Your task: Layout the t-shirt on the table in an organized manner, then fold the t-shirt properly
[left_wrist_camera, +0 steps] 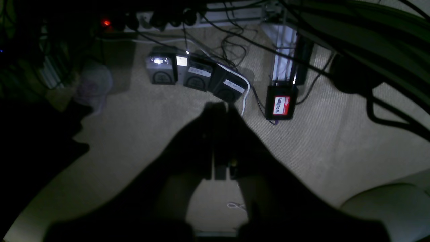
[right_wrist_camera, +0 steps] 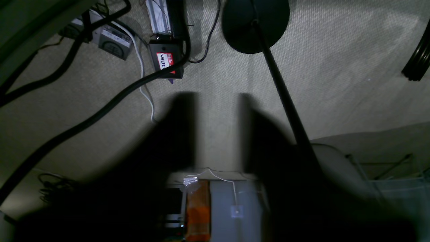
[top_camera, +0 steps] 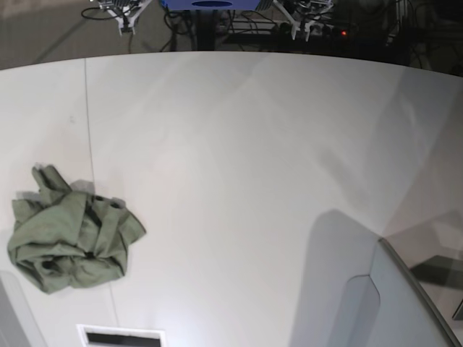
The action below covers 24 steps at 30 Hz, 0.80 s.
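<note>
The table (top_camera: 239,166) fills the base view, a broad white top with a curved far edge and a thin dark seam running down its left part. Down at the near left lies the t-shirt (top_camera: 71,233), olive green, bunched into a rumpled heap, straddling that seam, with nothing touching it. At the near right corner a grey angled panel (top_camera: 405,303) juts in, throwing a soft shadow across the white surface.

No arm shows over the tabletop. Both wrist views look down at carpeted floor (left_wrist_camera: 134,134) instead, dim and cluttered with black cables. The left gripper (left_wrist_camera: 220,111) is a dark silhouette, its two fingers pressed together at the tips, holding nothing. The right gripper (right_wrist_camera: 216,101) also shows as dark shapes; a strip of carpet appears between the blurred fingers, yet the jaws are closed and nothing sits in them.

A round black lamp base (right_wrist_camera: 255,23) stands far in the right wrist view. A small black box with a red-and-white label (left_wrist_camera: 281,104) lies on the carpet beside a row of grey power bricks (left_wrist_camera: 195,75).
</note>
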Motion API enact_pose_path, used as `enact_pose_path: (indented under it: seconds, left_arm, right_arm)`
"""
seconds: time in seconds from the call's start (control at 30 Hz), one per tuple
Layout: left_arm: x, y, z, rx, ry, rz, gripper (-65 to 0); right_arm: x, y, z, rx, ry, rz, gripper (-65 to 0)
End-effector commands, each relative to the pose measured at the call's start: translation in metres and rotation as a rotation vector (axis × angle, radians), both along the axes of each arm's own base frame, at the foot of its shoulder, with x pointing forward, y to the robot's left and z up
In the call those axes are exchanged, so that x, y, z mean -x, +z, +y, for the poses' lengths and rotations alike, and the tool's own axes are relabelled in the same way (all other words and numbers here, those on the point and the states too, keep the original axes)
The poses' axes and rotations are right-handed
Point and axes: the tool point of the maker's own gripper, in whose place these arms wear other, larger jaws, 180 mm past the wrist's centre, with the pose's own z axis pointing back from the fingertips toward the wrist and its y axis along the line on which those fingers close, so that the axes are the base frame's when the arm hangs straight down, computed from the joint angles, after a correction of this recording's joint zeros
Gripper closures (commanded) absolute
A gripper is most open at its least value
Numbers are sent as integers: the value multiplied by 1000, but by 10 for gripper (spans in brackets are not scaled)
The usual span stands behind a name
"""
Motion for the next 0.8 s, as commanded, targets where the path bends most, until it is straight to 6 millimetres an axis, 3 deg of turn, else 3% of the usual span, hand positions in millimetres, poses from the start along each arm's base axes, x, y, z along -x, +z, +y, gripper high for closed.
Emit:
enact_pose_path:
  seconds: [0.0, 0.07, 0.13, 0.23, 0.57, 0.63, 0.67, 0.7, 0.77]
  left_arm:
    - [4, 0, 2, -4, 0, 8, -25]
    - [5, 0, 2, -5, -9, 12, -117]
    - [4, 0, 1, -5, -10, 10, -250]
    - [5, 0, 2, -6, -13, 12, -408]
    - [7, 0, 3, -8, -12, 13, -420]
    - [6, 0, 3, -8, -12, 12, -405]
    - [6, 0, 3, -8, -12, 12, -364]
    - [6, 0, 3, -7, -11, 12, -283]
    - [5, 0, 4, -8, 0, 9, -10]
  right_arm:
    - [-1, 0, -3, 4, -5, 1, 0]
    - [-2, 0, -3, 4, 0, -1, -36]
    - [1, 0, -3, 4, 0, 2, -80]
    - [0, 0, -3, 4, 3, 1, -84]
    - [-1, 0, -3, 4, 3, -1, -84]
    - [-2, 0, -3, 4, 3, -2, -84]
    - [-2, 0, -3, 4, 3, -2, -84]
    - [-2, 0, -3, 4, 3, -2, -84]
    - [-3, 0, -3, 4, 3, -4, -84]
